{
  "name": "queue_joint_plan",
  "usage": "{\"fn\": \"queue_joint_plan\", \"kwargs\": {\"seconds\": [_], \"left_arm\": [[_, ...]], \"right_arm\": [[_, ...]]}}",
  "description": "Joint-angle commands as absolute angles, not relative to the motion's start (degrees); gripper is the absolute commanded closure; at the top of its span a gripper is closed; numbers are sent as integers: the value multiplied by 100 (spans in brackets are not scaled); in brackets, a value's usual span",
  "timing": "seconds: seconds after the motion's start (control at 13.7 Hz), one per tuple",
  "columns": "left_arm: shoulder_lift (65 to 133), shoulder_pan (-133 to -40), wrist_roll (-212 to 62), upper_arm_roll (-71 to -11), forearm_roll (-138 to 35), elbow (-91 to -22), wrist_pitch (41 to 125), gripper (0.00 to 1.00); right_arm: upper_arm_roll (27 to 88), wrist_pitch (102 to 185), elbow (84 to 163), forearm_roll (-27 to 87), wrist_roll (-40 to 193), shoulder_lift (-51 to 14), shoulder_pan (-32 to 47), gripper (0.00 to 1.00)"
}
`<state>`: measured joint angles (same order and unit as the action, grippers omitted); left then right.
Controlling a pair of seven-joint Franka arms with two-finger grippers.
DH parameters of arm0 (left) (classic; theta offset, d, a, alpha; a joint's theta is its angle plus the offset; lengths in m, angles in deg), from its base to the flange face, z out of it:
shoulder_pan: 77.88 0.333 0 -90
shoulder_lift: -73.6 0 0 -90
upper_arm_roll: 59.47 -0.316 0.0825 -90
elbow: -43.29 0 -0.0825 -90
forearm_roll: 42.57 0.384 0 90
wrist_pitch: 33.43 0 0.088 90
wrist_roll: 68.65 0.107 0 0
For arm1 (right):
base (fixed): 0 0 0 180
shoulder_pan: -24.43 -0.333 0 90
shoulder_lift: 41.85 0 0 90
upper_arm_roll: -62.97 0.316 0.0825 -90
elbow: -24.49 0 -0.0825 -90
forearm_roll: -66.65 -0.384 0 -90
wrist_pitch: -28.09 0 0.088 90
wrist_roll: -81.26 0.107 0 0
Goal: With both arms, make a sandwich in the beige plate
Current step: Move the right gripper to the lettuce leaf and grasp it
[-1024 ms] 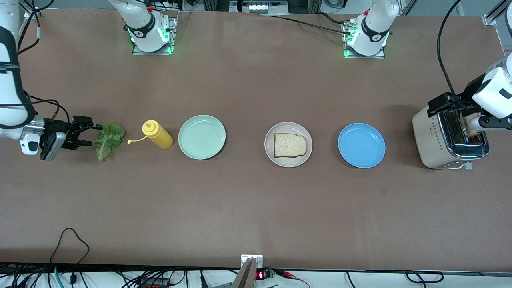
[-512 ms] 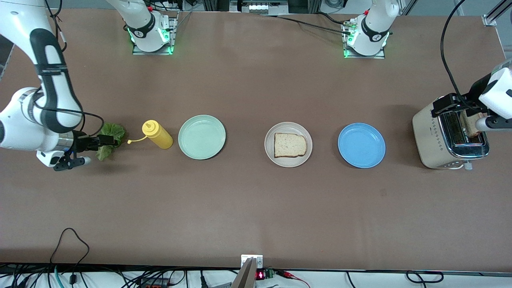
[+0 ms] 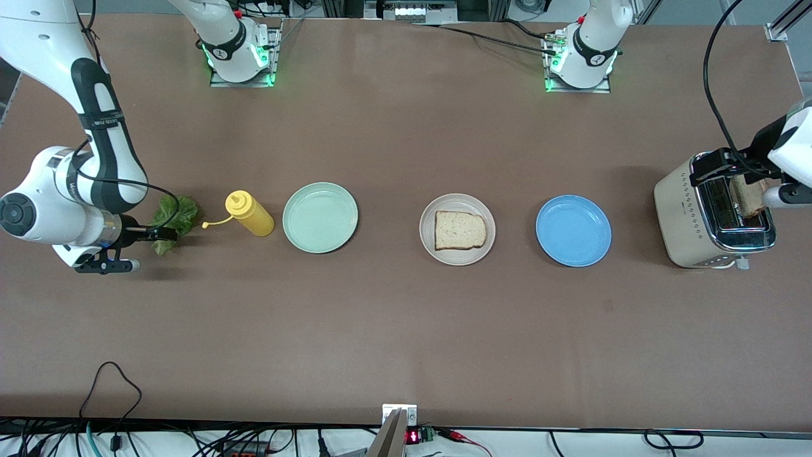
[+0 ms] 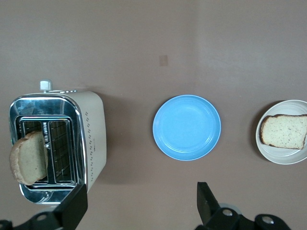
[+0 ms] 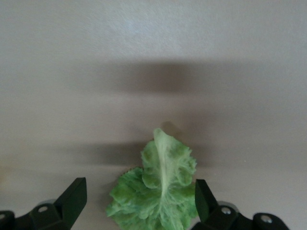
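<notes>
The beige plate (image 3: 457, 229) sits near the middle of the brown table (image 3: 406, 330) in the front view, with one bread slice (image 3: 460, 230) lying flat in it. At the plate's 3 o'clock lies a blue plate (image 3: 573, 230), and farther the same way stands a cream toaster (image 3: 688, 219) at the left arm's end of the table; a second bread slice (image 3: 750, 198) stands in a slot of it. At the beige plate's 9 o'clock lies a mint-green plate (image 3: 320, 218), then a yellow squeeze bottle (image 3: 249, 214) on its side, then a lettuce leaf (image 3: 177, 218) at the right arm's end. The left gripper (image 3: 748, 178) hangs over the toaster with its fingers spread, gripping nothing. The right gripper (image 3: 143, 247) is low at the lettuce leaf, fingers spread wide, one above the leaf's near edge and one off the leaf. In the left wrist view, the left gripper (image 4: 141, 208) shows two parted fingers (image 4: 74, 208) above the toaster (image 4: 91, 134), the upright slice (image 4: 29, 160) in one slot, the blue plate (image 4: 186, 127) and the beige plate (image 4: 288, 158) with its slice (image 4: 284, 132) farther along. In the right wrist view, the right gripper (image 5: 139, 203) holds its fingers (image 5: 73, 199) wide apart on either side of the lettuce leaf (image 5: 160, 191), which lies flat on the table, ungripped.
</notes>
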<state>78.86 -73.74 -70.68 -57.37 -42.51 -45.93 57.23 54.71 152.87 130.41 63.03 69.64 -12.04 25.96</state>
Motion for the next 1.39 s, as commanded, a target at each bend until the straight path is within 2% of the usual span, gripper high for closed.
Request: {"fn": "queue_joint_plan", "kwargs": {"seconds": [0.0,0.37,0.44,0.58,0.73,0.95,1.02,1.32], "left_arm": [[7800,-7243,-7014,-5727,-4310,-4583,5639,0],[7730,-7234,-7032,-5736,-4388,-4574,5630,0],[7729,-7234,-7058,-5745,-4432,-4574,5639,0],[7729,-7173,-7067,-5753,-4433,-4574,5639,0],[7738,-7111,-7023,-5745,-4502,-4592,5648,0],[7712,-7120,-7049,-5674,-4512,-4539,5657,0],[7729,-7146,-7032,-5666,-4503,-4521,5666,0],[7738,-7173,-6988,-5674,-4424,-4530,5701,0]], "right_arm": [[5480,15351,13057,6445,7150,-1118,2628,0],[5480,15623,13040,6674,7124,-889,2689,1],[5480,15658,13040,6691,7054,-880,2741,5],[5480,15667,13040,6762,7027,-880,2777,17],[5480,15694,13031,6762,6783,-880,2786,38],[5489,15755,13031,6753,6447,-836,2795,78],[5480,15755,13031,6753,6438,-836,2786,88],[5489,15729,13031,6762,6429,-836,2786,92]]}}
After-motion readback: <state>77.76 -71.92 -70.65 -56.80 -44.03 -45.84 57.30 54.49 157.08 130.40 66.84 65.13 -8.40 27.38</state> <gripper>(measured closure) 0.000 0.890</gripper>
